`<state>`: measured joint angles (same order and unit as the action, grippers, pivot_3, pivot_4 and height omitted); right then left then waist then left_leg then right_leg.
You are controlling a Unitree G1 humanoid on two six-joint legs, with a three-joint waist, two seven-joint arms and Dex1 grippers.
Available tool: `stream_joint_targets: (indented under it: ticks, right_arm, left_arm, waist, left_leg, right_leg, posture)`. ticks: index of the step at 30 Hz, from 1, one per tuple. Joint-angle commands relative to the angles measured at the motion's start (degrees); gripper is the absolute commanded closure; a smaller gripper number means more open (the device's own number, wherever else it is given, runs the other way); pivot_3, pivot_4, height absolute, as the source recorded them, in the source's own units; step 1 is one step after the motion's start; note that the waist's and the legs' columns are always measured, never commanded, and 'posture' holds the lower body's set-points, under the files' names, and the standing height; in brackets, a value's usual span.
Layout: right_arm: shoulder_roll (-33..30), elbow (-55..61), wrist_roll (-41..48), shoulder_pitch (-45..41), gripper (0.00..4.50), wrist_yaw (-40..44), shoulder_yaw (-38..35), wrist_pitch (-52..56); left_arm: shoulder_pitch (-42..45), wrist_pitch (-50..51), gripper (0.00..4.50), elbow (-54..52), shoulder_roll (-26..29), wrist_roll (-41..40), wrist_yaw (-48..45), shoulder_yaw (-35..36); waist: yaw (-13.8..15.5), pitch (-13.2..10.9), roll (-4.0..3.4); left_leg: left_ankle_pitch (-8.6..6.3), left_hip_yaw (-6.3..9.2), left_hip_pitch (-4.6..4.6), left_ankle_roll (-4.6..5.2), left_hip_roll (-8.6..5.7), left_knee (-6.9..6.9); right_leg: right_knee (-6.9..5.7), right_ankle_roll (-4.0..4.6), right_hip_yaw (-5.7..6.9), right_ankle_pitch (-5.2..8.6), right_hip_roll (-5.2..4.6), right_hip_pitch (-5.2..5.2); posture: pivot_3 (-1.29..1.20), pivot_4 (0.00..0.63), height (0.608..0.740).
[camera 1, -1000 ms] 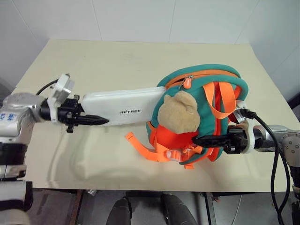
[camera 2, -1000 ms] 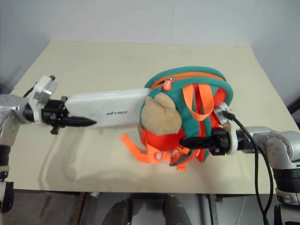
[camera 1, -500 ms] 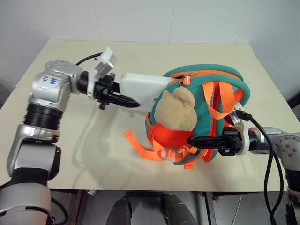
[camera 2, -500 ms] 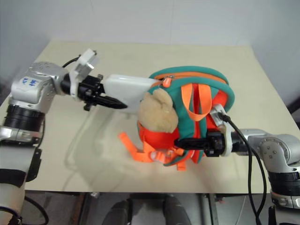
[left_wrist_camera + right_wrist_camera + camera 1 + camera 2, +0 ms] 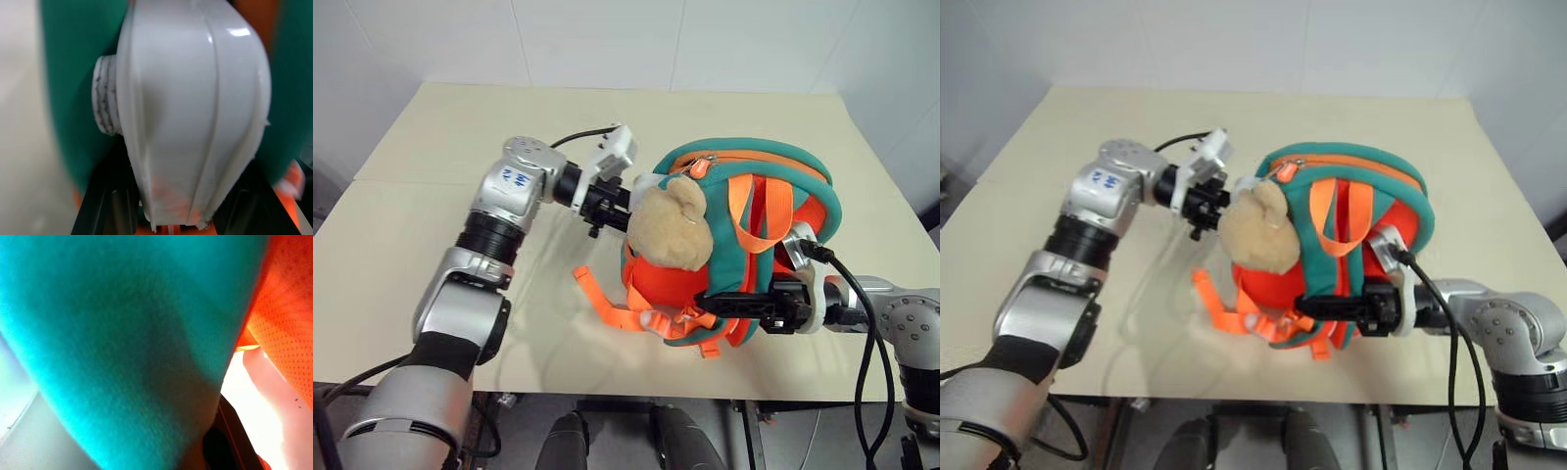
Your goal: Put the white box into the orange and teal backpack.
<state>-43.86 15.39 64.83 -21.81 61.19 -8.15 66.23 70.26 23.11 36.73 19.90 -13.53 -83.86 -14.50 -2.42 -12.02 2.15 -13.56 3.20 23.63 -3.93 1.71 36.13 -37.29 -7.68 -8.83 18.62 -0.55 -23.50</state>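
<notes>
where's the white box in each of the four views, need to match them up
Left eye view: a white end of the white box peeks out beside the bear head.
Right eye view: same white end, above the bear head.
Left wrist view: its end looms large, centre, entering the backpack.
Right wrist view: cannot tell; teal and orange fabric up close.
Shared landmark: the teal edging.

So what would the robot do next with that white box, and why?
Probably push a little farther, then let go. The white box is almost wholly inside the backpack; just its end shows, gripped by the left gripper at the opening. The right gripper grips the bag's lower edge and holds it steady, so a short push should finish the job.
</notes>
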Motion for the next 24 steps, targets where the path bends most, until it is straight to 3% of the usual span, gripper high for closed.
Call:
stream_joint_targets:
  ticks: [1,6,15,24]
  right_arm:
    - [0.70,1.23,1.74,0.19,4.28,-1.26,-1.38,-0.45]
    - [1.01,1.60,2.45,0.63,4.28,-2.13,-1.60,-0.47]
    - [0.77,1.51,2.71,1.16,4.28,-2.36,-1.76,-0.81]
    - [0.55,-0.23,1.46,-0.33,4.28,-0.87,-0.44,-1.09]
  left_arm:
    - [3.10,-3.17,3.09,-0.97,-5.09,-2.07,-0.56,1.59]
    - [2.10,-2.52,3.09,-1.13,-6.03,-1.60,-0.70,2.52]
    - [-5.01,-0.50,0.43,-10.48,2.13,-3.14,-0.64,6.32]
    - [-10.94,3.37,0.43,-18.81,12.42,-8.86,-2.15,12.59]
  waist:
    - [0.14,0.00,0.00]
    - [0.37,0.00,-0.01]
    - [-0.24,0.00,-0.01]
    - [-0.80,0.00,-0.02]
  left_leg:
    - [0.00,0.00,0.00,0.00,0.00,-0.01]
    - [0.00,0.00,0.01,0.00,0.00,-0.03]
    - [0.00,0.01,-0.07,0.00,0.03,-0.03]
    - [0.02,0.03,-0.14,0.00,0.04,-0.02]
  right_leg:
    - [-0.01,0.00,0.00,0.00,0.00,-0.01]
    - [-0.03,-0.01,-0.01,0.00,0.00,-0.04]
    - [-0.14,0.00,-0.02,0.01,0.02,-0.04]
    - [-0.21,0.01,0.00,0.01,0.02,0.00]
  posture:
    - [0.00,0.150,0.740]
    - [0.00,0.150,0.740]
    - [0.00,0.150,0.740]
    - [0.00,0.150,0.740]
